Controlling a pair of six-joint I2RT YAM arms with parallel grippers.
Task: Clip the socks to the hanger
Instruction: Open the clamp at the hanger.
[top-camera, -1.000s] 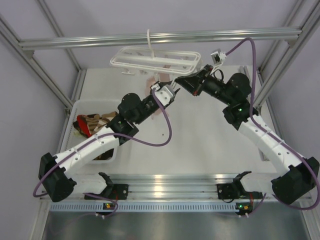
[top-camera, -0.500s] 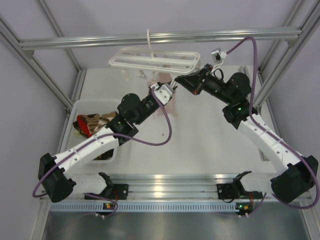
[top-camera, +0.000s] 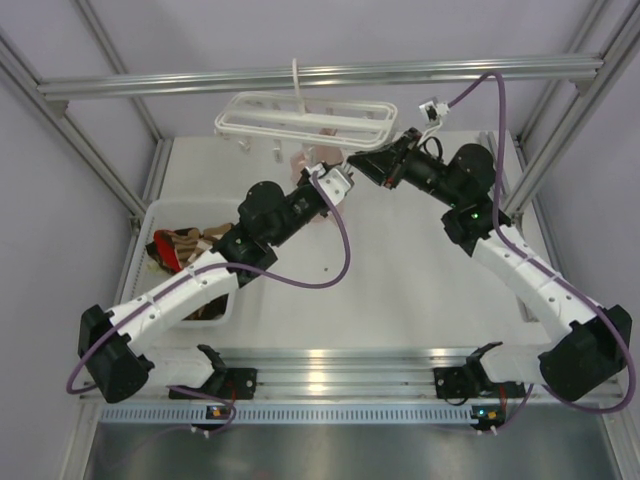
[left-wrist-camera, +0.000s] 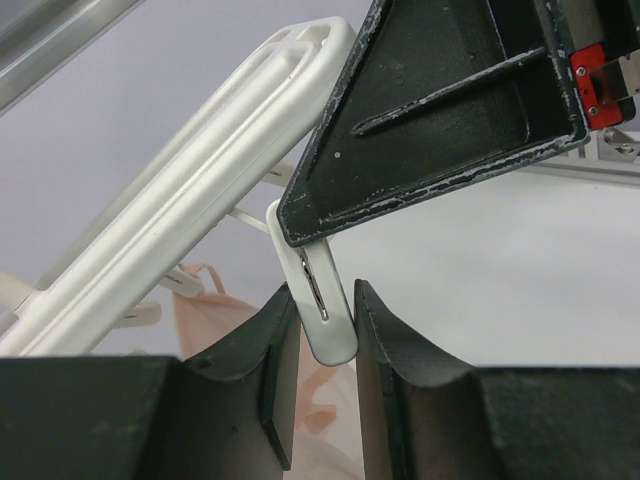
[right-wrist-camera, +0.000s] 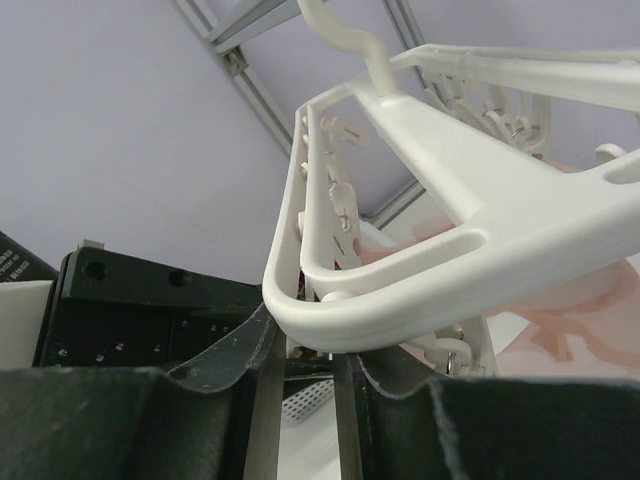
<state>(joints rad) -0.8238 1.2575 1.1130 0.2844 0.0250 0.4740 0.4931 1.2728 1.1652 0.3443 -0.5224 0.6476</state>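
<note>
Hanger (top-camera: 305, 118), top view: hung by its hook from the aluminium rail (top-camera: 450, 68), up over the far side of the table (top-camera: 420, 300).
Socks (top-camera: 188, 243), top view: the brown-and-tan socks are piled in the white bin (top-camera: 148, 222) on the left, well apart from the hanger.
Pink fabric (top-camera: 298, 160), top view: something pale is spotted dangling under the hanger, too small to be made out properly.
Arms, top view: both are angled up under the hanger's right half, with the left gripper (top-camera: 338, 172) and right gripper (top-camera: 358, 160) parked just beside each other.
Left gripper, left wrist view: its fingers (left-wrist-camera: 270, 350) are closed in on both sides of a white clip (left-wrist-camera: 330, 335) dangling off the hanger, pinched pretty snug.
Right gripper, left wrist view: a black finger is seen touching the top of that same clip.
Pink fabric, left wrist view: hung behind the fingers, lower left.
Right gripper, right wrist view: its fingers (right-wrist-camera: 230, 360) are set only a narrow slot apart, with the hanger's rounded end rim laid across the tips. Whether the rim is actually clamped can't be told.
</note>
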